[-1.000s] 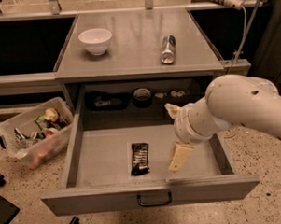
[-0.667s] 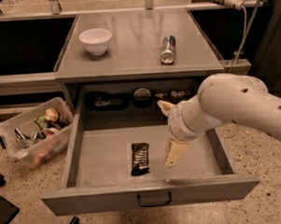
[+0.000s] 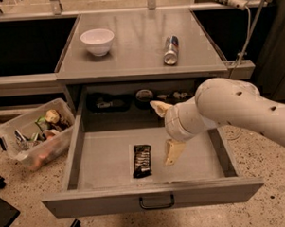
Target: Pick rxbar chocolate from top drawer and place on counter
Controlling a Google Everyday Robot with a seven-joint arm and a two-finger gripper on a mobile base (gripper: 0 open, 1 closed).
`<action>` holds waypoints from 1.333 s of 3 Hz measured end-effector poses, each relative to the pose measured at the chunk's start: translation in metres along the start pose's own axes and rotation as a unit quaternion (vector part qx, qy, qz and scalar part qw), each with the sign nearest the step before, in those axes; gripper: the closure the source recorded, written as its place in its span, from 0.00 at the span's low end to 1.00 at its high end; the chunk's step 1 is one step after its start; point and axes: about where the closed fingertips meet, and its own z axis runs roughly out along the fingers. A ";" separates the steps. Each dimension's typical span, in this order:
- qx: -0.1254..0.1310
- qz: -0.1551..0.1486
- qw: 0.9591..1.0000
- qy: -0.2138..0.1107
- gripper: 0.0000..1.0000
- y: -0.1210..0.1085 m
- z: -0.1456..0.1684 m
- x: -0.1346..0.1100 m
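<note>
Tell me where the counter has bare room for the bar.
Bare: the counter front strip, and the middle between white bowl and can. The top drawer floor left of the rxbar chocolate is free; right of it the open gripper hovers, crowding that side.

Thick white arm [image 3: 246, 106] enters from right edge, slants up-left, then down-left toward frame centre. Wrist bent. Gripper [image 3: 161, 133] just right of centre, facing left. Two cream fingers [image 3: 173, 152] spread wide apart: one tipped toward upper left, other angled down toward lower centre.
</note>
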 end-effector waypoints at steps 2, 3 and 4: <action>-0.075 -0.100 0.992 -0.018 0.00 -0.005 0.042 0.000; -0.116 -0.153 0.981 -0.006 0.00 -0.010 0.046 -0.001; -0.123 -0.156 0.980 -0.006 0.00 -0.007 0.047 -0.003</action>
